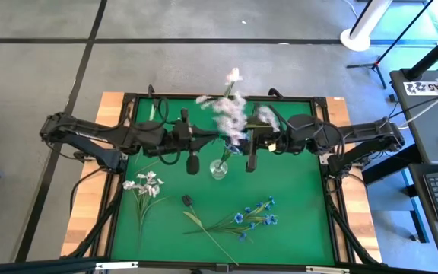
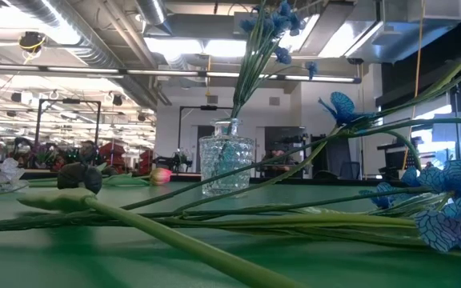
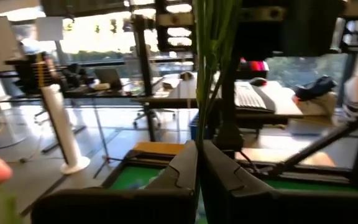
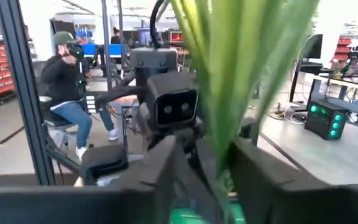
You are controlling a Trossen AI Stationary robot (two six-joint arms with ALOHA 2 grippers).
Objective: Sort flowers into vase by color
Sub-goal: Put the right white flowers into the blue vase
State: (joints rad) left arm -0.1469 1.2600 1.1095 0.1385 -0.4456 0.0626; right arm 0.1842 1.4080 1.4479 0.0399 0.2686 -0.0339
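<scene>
From above, both grippers, left (image 1: 204, 144) and right (image 1: 240, 143), meet at the pink stems (image 1: 230, 114) in the air. White flowers (image 1: 146, 185) and blue flowers (image 1: 253, 217) lie on the mat (image 1: 295, 198). Left wrist: fingers (image 3: 185, 168) clenched on stems. Right wrist: fingers (image 4: 160, 162) apart around stems.

Clear glass vase (image 1: 218, 169) upright mid-bench holding a tall spray (image 1: 230, 114), white blossoms (image 1: 144, 184) lying left, blue blossoms (image 1: 253, 217) lying right of them
</scene>
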